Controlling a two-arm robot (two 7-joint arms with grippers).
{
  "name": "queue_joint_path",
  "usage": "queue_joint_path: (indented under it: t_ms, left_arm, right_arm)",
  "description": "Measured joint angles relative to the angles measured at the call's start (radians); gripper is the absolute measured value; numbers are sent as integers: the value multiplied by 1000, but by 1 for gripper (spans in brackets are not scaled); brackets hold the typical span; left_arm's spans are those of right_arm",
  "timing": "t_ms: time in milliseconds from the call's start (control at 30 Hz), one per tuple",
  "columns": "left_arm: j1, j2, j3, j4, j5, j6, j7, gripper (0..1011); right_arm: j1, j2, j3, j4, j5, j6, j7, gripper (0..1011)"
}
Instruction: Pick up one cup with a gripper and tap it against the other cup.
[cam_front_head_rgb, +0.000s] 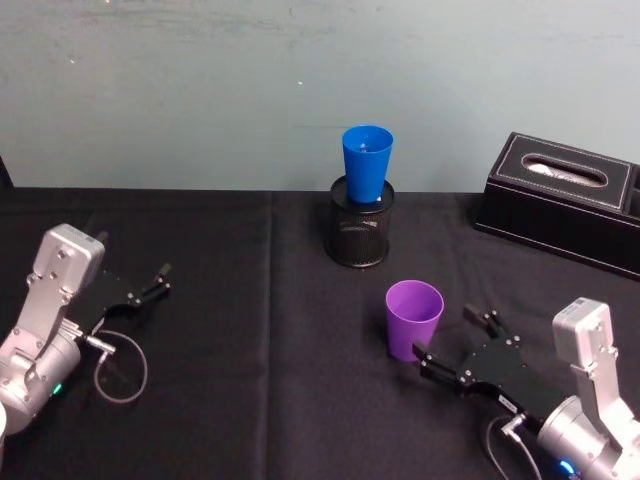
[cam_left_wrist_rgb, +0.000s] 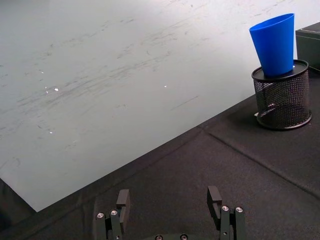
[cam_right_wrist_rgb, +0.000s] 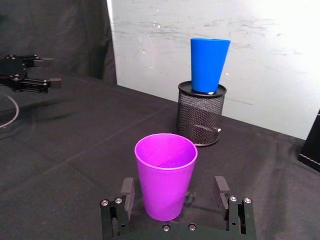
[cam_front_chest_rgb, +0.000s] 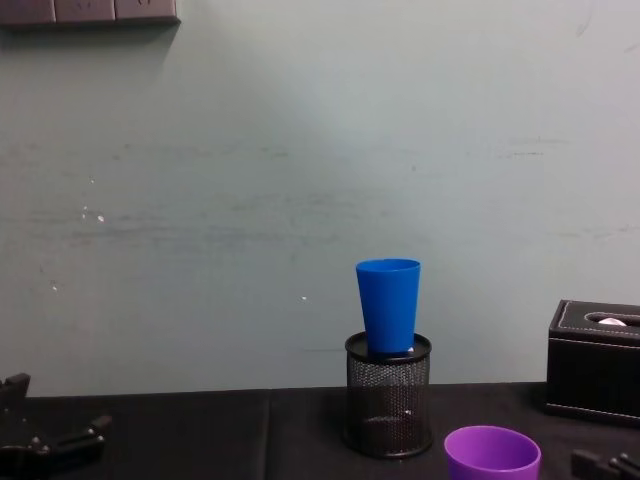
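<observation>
The right gripper (cam_right_wrist_rgb: 174, 187) has its fingers spread low, just short of the empty purple cup (cam_right_wrist_rgb: 166, 160). The cup is probably light, thin and slick, so grip it gently at mid-height. At 11 o'clock beyond it, the blue cup (cam_right_wrist_rgb: 208, 62) stands upright on a mesh pen holder (cam_right_wrist_rgb: 200, 117). The left gripper (cam_front_head_rgb: 150, 285) sits idle at 9 o'clock, fingers spread.

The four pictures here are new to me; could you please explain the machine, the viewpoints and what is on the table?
It is a two-armed robot. One camera sits on its head, one on its chest, one on each wrist. On the black table stand a purple cup, a blue cup seated on a mesh pen holder, and a tissue box. The right gripper is open just short of the purple cup. The left gripper rests open at the left. Nothing is held.
</observation>
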Motion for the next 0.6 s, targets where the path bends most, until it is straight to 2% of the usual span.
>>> queue_joint_path:
  t_ms: [600]
  left_arm:
    - [0, 0, 0, 0, 0, 0, 0, 1011]
  right_arm:
    - [-13, -16, 16, -6, -11, 10, 28, 1003]
